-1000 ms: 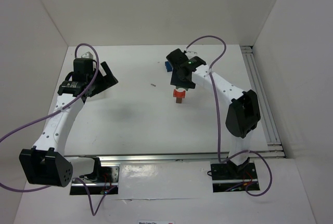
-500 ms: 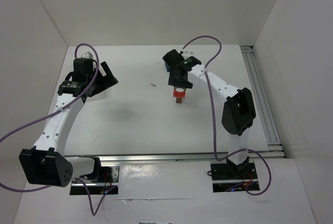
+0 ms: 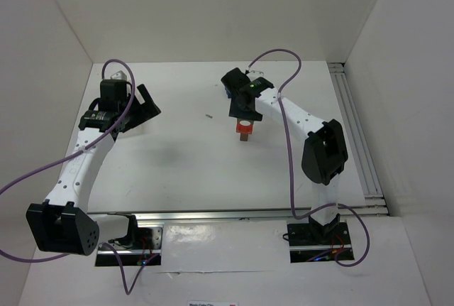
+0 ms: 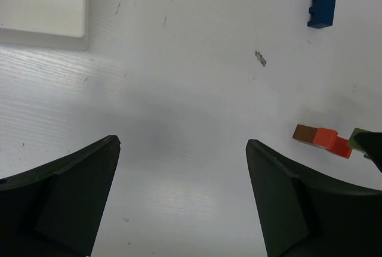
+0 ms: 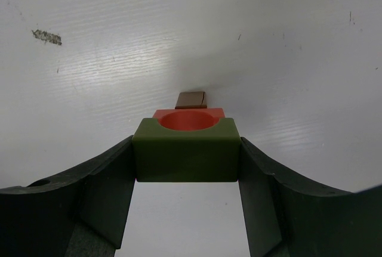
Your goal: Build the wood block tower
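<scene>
My right gripper (image 5: 186, 145) is shut on an olive green block (image 5: 186, 152) with a round notch. It holds the block directly over a red block (image 5: 188, 117), which stands on a brown block (image 5: 191, 98). I cannot tell whether green rests on red. In the top view the right gripper (image 3: 243, 116) hangs over this stack (image 3: 244, 129). The left wrist view shows the brown block (image 4: 305, 133), the red block (image 4: 332, 142) and an edge of the green block (image 4: 360, 139). A blue block (image 4: 322, 8) lies apart, farther back. My left gripper (image 4: 182, 203) is open and empty, at the far left in the top view (image 3: 142, 107).
A white tray (image 4: 42, 6) lies at the far left, beside the left gripper. A small dark speck (image 3: 209, 116) sits on the table between the arms. White walls close in the back and sides. A rail (image 3: 355, 128) runs along the right edge.
My right gripper has shifted slightly left and back over the stack with the green block in it. The left arm has not moved.
</scene>
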